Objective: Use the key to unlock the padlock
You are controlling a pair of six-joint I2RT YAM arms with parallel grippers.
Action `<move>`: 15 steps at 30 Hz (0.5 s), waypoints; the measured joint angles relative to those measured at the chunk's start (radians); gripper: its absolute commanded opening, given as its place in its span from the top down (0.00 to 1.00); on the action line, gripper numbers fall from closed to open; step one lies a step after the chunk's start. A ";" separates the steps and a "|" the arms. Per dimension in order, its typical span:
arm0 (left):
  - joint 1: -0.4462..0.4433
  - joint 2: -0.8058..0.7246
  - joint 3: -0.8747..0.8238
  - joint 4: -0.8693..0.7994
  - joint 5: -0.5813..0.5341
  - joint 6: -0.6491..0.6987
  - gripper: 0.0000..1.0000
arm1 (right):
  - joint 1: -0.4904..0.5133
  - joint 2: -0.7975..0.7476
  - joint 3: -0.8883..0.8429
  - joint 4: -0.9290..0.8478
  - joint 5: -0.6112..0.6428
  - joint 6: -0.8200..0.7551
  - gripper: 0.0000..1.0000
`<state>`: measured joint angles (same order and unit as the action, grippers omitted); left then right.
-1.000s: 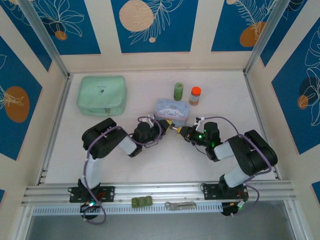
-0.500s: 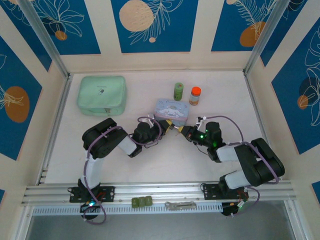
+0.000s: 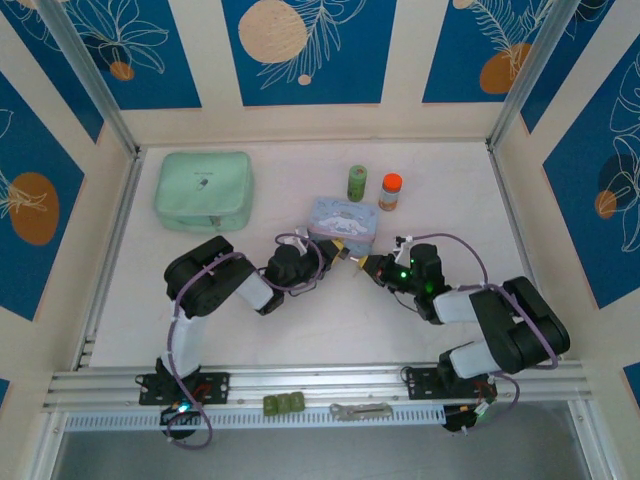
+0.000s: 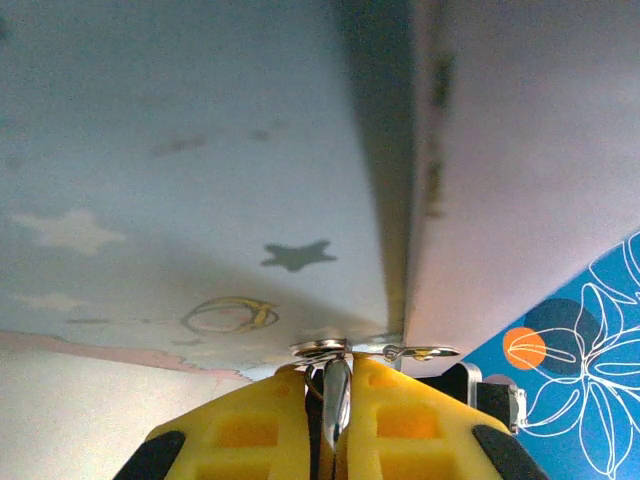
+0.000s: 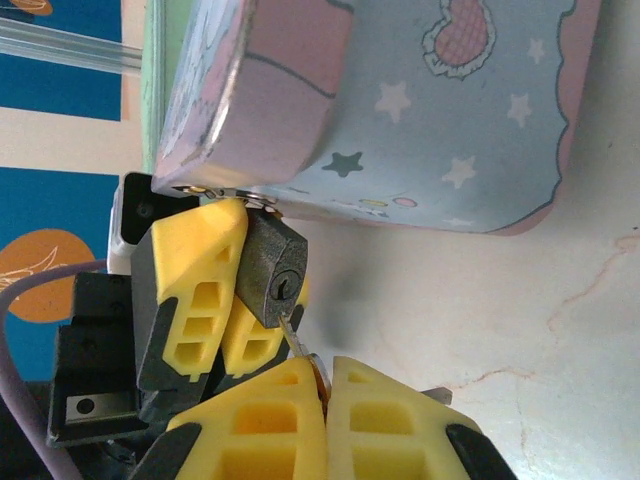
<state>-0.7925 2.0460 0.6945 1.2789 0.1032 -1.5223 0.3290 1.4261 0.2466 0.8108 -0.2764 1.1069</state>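
Padlock (image 5: 270, 270) sits right at the near side of the pale blue tin (image 5: 430, 120), clamped between the yellow fingers of the left gripper (image 4: 332, 382). Key (image 5: 297, 335) blade is just short of the keyhole on the lock's face. Its other end is pinched in the right gripper (image 5: 326, 388), fingers almost together. The grippers meet mid-table (image 3: 300, 330).

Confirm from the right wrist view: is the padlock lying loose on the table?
No, the padlock is clamped between the yellow fingers of the left gripper, with the right gripper holding the key near its keyhole.
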 measured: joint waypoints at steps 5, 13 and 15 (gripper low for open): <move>0.000 0.000 0.000 0.000 0.000 0.000 1.00 | 0.000 0.028 0.013 0.008 0.000 0.001 1.00; 0.000 0.000 0.000 0.000 0.000 0.000 1.00 | 0.000 0.059 0.032 0.042 -0.008 0.002 1.00; 0.000 0.000 0.000 0.000 0.000 0.000 1.00 | 0.001 0.065 0.033 0.049 -0.011 0.004 1.00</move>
<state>-0.7929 2.0457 0.6945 1.2793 0.1032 -1.5223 0.3302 1.4910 0.2798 0.8600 -0.2878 1.1110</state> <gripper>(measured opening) 0.112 0.051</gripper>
